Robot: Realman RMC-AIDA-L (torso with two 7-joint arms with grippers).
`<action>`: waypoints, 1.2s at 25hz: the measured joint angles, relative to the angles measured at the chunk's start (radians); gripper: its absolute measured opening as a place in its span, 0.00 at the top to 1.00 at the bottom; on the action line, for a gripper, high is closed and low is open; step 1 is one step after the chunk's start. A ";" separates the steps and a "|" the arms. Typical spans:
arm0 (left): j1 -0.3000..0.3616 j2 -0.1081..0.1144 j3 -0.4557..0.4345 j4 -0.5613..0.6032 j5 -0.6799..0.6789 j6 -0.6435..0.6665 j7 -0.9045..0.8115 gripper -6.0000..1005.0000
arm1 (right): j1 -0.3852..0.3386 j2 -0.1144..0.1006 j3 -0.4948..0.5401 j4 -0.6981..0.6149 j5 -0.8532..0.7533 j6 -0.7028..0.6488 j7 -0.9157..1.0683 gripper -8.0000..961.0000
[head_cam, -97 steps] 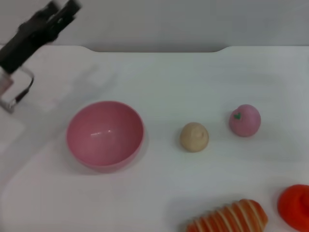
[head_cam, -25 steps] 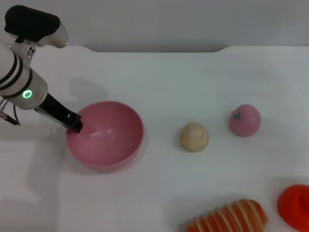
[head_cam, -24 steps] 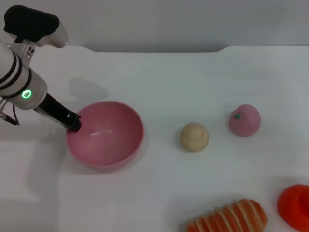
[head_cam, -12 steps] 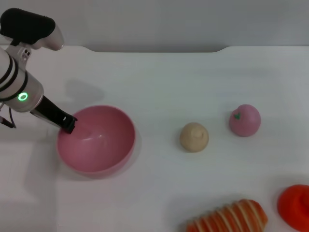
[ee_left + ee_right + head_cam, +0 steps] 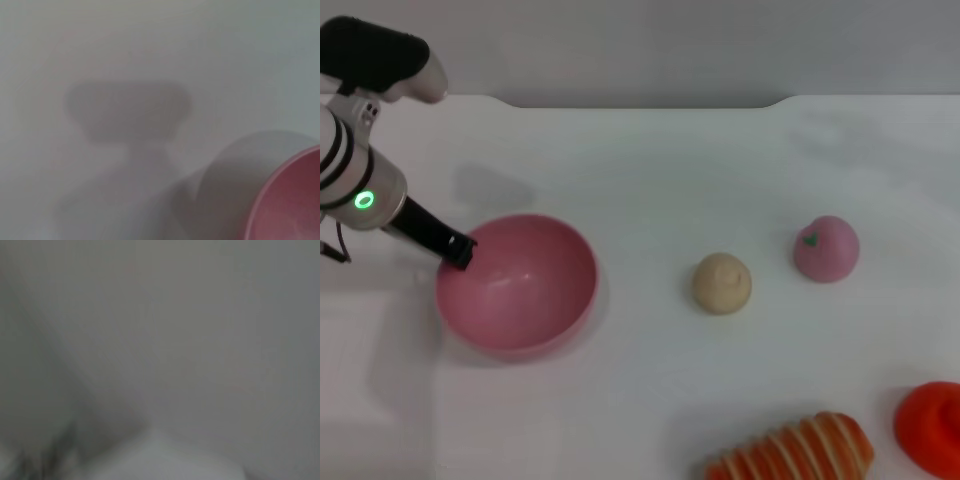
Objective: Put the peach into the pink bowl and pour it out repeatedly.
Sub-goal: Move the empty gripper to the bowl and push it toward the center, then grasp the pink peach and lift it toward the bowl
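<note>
Gripping glossy round pink bowl point(image 5: 516, 285): left gripper point(image 5: 458, 253).

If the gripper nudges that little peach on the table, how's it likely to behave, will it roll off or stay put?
The peach looks nearly round and sits loose on the smooth white table, so a nudge would probably send it rolling. It is small and looks like a toy, so likely light. The tan ball beside it, nearer the pink bowl, might stop a roll that way.

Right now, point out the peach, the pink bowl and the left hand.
peach point(image 5: 826, 249), head view, middle of its pink body.
pink bowl point(image 5: 535, 330), head view, near rim.
left hand point(image 5: 458, 251), head view, dark tip at the bowl's rim.
</note>
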 joint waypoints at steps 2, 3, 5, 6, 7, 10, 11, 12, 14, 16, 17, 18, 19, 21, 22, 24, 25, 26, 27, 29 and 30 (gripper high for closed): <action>0.001 0.000 -0.005 0.020 -0.004 -0.008 0.002 0.94 | 0.084 -0.001 -0.022 0.012 -0.291 -0.082 0.103 0.42; 0.003 0.000 -0.009 0.035 -0.006 -0.013 0.003 0.94 | 0.112 0.005 -0.046 0.019 -0.378 -0.090 0.117 0.42; 0.004 -0.001 -0.017 0.079 -0.010 -0.006 0.003 0.94 | 0.170 0.047 -0.119 0.026 -0.647 -0.086 0.151 0.42; 0.004 -0.001 -0.017 0.079 -0.010 -0.006 0.003 0.94 | 0.170 0.047 -0.119 0.026 -0.647 -0.086 0.151 0.42; 0.000 -0.001 -0.021 0.098 -0.010 0.007 0.003 0.94 | 0.179 0.067 -0.132 0.026 -0.724 -0.083 0.154 0.42; -0.015 -0.001 -0.034 0.177 -0.012 0.067 0.003 0.95 | 0.191 0.114 -0.137 0.020 -0.904 -0.071 0.163 0.42; -0.015 -0.001 -0.034 0.177 -0.012 0.067 0.003 0.95 | 0.192 0.126 -0.138 0.018 -0.956 -0.062 0.175 0.42; -0.017 -0.001 -0.036 0.206 -0.013 0.081 0.002 0.95 | 0.193 0.138 -0.139 0.016 -1.009 -0.051 0.188 0.42; -0.018 -0.001 -0.038 0.260 -0.016 0.103 -0.003 0.95 | 0.192 0.159 -0.139 0.016 -1.086 -0.027 0.206 0.43; -0.020 -0.001 -0.038 0.301 -0.023 0.123 -0.005 0.95 | 0.187 0.174 -0.139 0.017 -1.133 -0.003 0.213 0.43; -0.023 -0.002 -0.038 0.311 -0.028 0.131 -0.006 0.95 | 0.184 0.181 -0.140 0.020 -1.147 0.009 0.213 0.43; -0.026 -0.002 -0.038 0.316 -0.035 0.138 -0.006 0.95 | 0.181 0.188 -0.140 0.023 -1.156 0.021 0.213 0.44; -0.034 -0.002 -0.038 0.319 -0.044 0.148 -0.006 0.95 | 0.178 0.193 -0.140 0.025 -1.163 0.033 0.211 0.44; -0.041 -0.003 -0.037 0.319 -0.051 0.158 -0.006 0.95 | 0.171 0.204 -0.141 0.031 -1.174 0.060 0.206 0.45; -0.045 -0.003 -0.034 0.319 -0.052 0.163 -0.006 0.95 | 0.169 0.208 -0.143 0.037 -1.176 0.075 0.205 0.45; -0.050 -0.004 -0.029 0.320 -0.054 0.169 -0.006 0.95 | 0.166 0.213 -0.152 0.058 -1.176 0.105 0.202 0.45; -0.053 -0.006 -0.025 0.320 -0.056 0.171 -0.006 0.95 | 0.166 0.214 -0.156 0.074 -1.175 0.123 0.200 0.46; -0.055 -0.006 -0.022 0.320 -0.060 0.172 -0.007 0.95 | 0.167 0.216 -0.160 0.092 -1.174 0.142 0.199 0.46; -0.055 -0.006 -0.022 0.320 -0.060 0.172 -0.007 0.95 | 0.171 0.217 -0.164 0.110 -1.174 0.161 0.198 0.46; -0.055 -0.006 -0.022 0.320 -0.060 0.172 -0.007 0.95 | 0.179 0.219 -0.174 0.143 -1.174 0.191 0.195 0.47; -0.056 -0.007 -0.018 0.319 -0.066 0.172 -0.007 0.95 | 0.182 0.220 -0.181 0.155 -1.172 0.204 0.195 0.47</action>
